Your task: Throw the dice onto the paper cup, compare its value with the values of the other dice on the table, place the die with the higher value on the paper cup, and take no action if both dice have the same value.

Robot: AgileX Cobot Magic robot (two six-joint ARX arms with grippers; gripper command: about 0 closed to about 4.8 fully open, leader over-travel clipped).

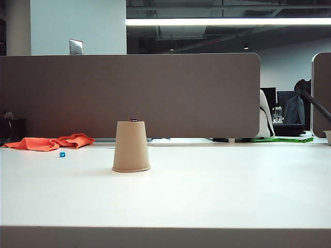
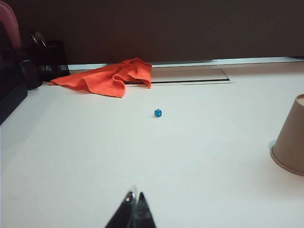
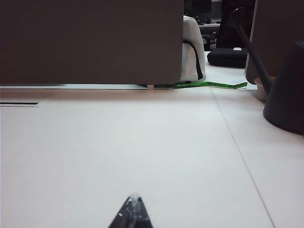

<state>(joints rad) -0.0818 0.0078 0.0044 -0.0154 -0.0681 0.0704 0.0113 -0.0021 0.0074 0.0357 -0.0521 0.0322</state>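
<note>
the paper cup (image 1: 131, 146) stands upside down mid-counter, cut off in the left wrist view; purple die (image 1: 134, 120) on top, pips unreadable. blue die (image 2: 157, 113) sits near an orange cloth (image 2: 108, 77). left gripper (image 2: 134, 199) and right gripper (image 3: 134, 202) fingers pressed together, empty, only tips visible.

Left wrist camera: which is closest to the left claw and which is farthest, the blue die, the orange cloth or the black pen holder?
From the shut left claw, low over the table:
1. Blue die, out on the bare table ahead.
2. Orange cloth, crumpled behind the die, near the table's back edge.
3. Black pen holder, at the back corner beyond the cloth's end.
</note>
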